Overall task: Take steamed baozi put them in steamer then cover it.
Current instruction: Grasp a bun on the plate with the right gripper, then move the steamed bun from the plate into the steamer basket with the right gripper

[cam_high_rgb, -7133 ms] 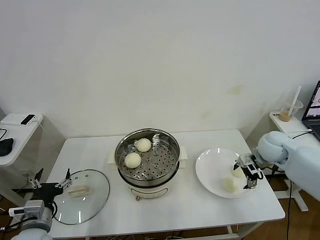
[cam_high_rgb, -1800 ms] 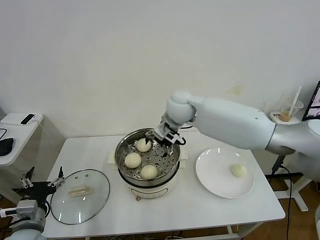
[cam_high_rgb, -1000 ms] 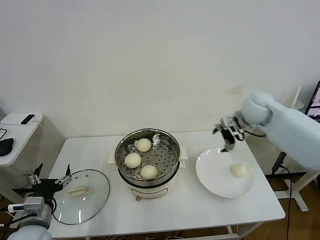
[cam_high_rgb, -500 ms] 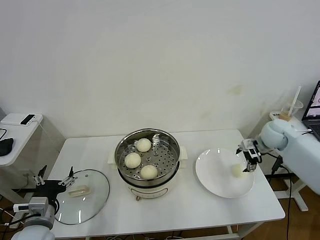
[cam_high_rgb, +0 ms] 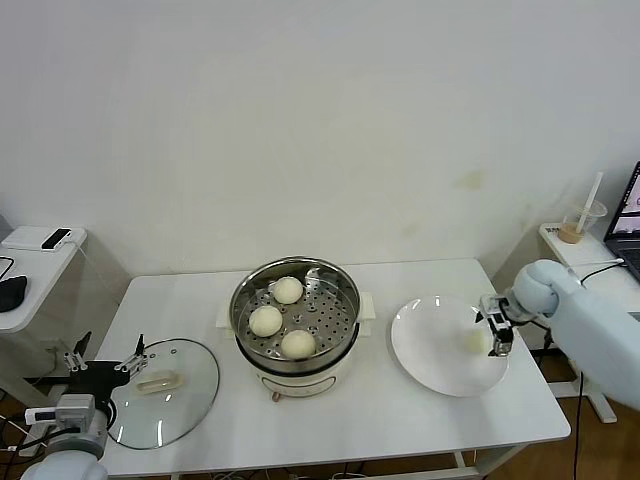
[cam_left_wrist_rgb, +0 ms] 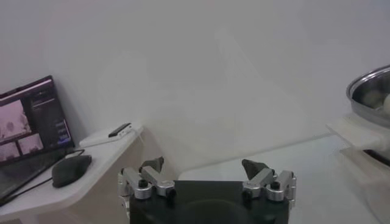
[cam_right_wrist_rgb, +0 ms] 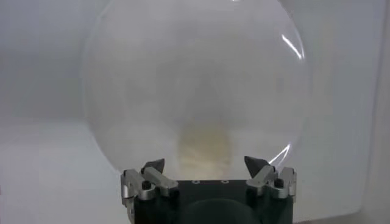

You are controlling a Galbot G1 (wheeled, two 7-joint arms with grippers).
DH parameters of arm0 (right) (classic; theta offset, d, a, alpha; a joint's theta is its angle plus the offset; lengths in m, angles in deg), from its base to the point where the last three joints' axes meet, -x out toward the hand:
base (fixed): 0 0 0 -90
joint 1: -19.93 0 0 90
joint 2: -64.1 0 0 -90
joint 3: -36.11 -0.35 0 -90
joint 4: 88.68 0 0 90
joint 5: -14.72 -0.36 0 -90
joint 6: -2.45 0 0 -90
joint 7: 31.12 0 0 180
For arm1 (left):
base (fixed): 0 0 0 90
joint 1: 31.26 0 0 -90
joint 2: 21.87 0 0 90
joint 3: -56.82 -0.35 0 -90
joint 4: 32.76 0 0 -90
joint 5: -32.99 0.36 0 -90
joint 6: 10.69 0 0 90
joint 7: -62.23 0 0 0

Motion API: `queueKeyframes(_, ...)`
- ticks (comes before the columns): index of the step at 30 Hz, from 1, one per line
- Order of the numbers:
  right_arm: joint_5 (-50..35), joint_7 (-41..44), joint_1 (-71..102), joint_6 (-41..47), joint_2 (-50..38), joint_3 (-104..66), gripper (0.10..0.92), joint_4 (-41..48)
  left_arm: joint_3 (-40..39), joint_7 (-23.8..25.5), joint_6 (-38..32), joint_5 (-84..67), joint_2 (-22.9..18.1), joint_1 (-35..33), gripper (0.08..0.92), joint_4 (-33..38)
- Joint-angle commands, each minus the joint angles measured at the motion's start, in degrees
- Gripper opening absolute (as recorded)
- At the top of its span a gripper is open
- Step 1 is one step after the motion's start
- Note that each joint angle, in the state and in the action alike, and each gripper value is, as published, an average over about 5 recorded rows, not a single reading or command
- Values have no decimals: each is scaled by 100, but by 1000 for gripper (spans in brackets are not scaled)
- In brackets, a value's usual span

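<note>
Three baozi (cam_high_rgb: pixel 281 317) sit on the perforated tray inside the steamer (cam_high_rgb: pixel 296 322) at table centre; the fourth baozi (cam_high_rgb: pixel 475 341) is on the white plate (cam_high_rgb: pixel 432 357) to the steamer's right, with the right gripper (cam_high_rgb: pixel 496 334) right at it, jaws spread wide with the bun between the fingertips (cam_right_wrist_rgb: pixel 256 164), not clamped. Cover (cam_high_rgb: pixel 162 390) lies flat on the table (cam_high_rgb: pixel 370 410) left of the steamer, handle up. Left gripper (cam_high_rgb: pixel 104 363) idles just off the cover's left edge, jaws released, holding nothing.
</note>
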Motion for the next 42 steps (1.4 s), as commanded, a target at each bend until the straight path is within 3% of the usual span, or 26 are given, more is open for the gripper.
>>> queueKeyframes(1,304,-144,151,-35,358,-97,823,509,5,6,-10,-4,1,9,823,-22)
queueKeyframes(17,301,-215,82,52,476,-117,815,699,1,0,-16,-2,-3,30,823,-48)
queueKeyframes(27,131,-83,-47,123,359,-74,640,587,1,-9,-13,-3,-9,27,823,-25)
queueKeyframes(35,-709,102,-779,415,-95,476,627,-167,24,-11,-10,-12,9,16,823,5)
queueKeyframes(42,-1592,128,-2562,778,-207,1818,626,-681,15,-19,-8,-7,3,3,823,24)
